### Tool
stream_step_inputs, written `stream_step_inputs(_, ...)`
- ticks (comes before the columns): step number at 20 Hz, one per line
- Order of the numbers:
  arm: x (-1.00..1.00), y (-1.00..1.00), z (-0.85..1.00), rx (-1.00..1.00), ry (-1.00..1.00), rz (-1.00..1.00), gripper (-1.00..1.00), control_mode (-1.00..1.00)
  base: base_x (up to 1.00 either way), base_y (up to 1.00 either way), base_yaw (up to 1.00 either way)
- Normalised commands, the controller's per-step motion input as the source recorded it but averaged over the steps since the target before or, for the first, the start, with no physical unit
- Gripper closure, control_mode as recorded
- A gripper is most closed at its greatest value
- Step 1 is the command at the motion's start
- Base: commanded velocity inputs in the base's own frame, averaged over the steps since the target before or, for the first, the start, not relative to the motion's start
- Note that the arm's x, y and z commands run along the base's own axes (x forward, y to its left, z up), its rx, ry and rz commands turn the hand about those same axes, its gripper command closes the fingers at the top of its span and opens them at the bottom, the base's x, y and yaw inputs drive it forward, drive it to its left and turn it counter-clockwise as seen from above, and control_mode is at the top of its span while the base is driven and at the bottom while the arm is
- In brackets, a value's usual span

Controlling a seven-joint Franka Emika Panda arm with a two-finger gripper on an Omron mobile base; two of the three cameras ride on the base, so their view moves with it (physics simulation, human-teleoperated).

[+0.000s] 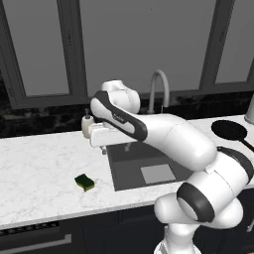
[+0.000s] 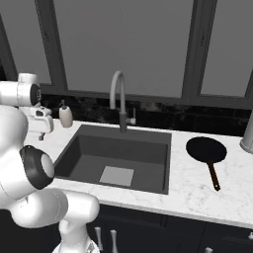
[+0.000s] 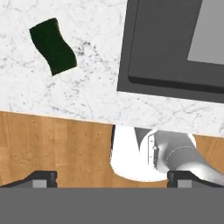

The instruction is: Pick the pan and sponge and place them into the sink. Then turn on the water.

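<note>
Lying on veined white marble, the wavy green sponge (image 3: 53, 45) sits beside the matte sink (image 3: 175, 65); claw (image 3: 112, 177) released.

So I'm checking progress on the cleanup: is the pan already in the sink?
No, the pan sits on the counter to the right of the sink.

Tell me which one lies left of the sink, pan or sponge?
The sponge lies left of the sink; the pan lies on its right.
</note>
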Motion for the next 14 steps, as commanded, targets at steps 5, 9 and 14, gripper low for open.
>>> stream_step_inputs(5, 0.00, 0.26, -0.44, 0.00, 0.00, 0.00, -1.00, -1.00, 0.00, 0.00, 0.00)
stream_step_inputs(9, 0.00, 0.31, -0.44, 0.00, 0.00, 0.01, -1.00, -1.00, 0.00, 0.00, 0.00)
stream_step_inputs(14, 0.01, 0.41, -0.34, 0.00, -0.01, 0.01, -1.00, -1.00, 0.00, 0.00, 0.00)
